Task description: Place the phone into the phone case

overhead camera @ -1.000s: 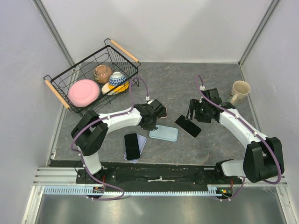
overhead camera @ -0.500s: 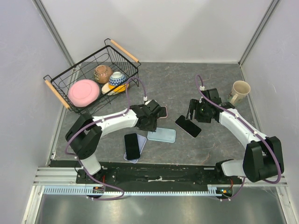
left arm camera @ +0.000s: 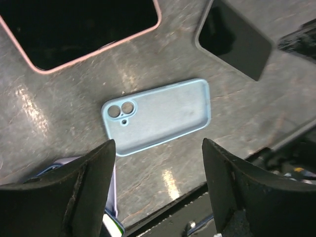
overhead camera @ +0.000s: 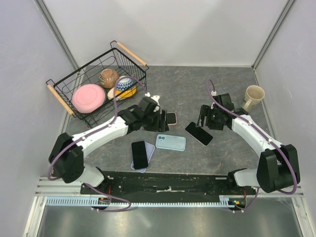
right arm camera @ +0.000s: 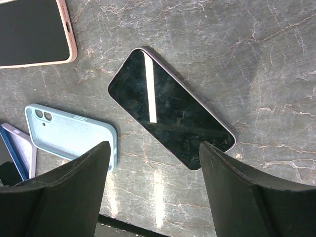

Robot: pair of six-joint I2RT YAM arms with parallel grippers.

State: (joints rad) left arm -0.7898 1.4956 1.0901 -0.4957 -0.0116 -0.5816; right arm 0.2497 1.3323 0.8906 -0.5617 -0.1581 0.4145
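Note:
An empty light blue phone case (overhead camera: 171,142) (left arm camera: 158,116) (right arm camera: 71,136) lies flat on the grey table, inside facing up. To its right a bare black phone (overhead camera: 199,133) (right arm camera: 170,128) (left arm camera: 234,37) lies screen up at a slant. My left gripper (overhead camera: 162,121) (left arm camera: 158,144) hovers open just above and behind the case, holding nothing. My right gripper (overhead camera: 201,117) (right arm camera: 154,145) is open over the black phone, clear of it.
A phone in a pink case (overhead camera: 171,118) (left arm camera: 89,29) lies behind the blue case. Another phone (overhead camera: 140,154) lies on a lavender case near the front edge. A wire basket (overhead camera: 61,98) of dishes stands back left, a mug (overhead camera: 253,97) at the right wall.
My left gripper has opened, let go of the blue case and drawn back up. The case now lies flat, slightly shifted. The right arm has not moved.

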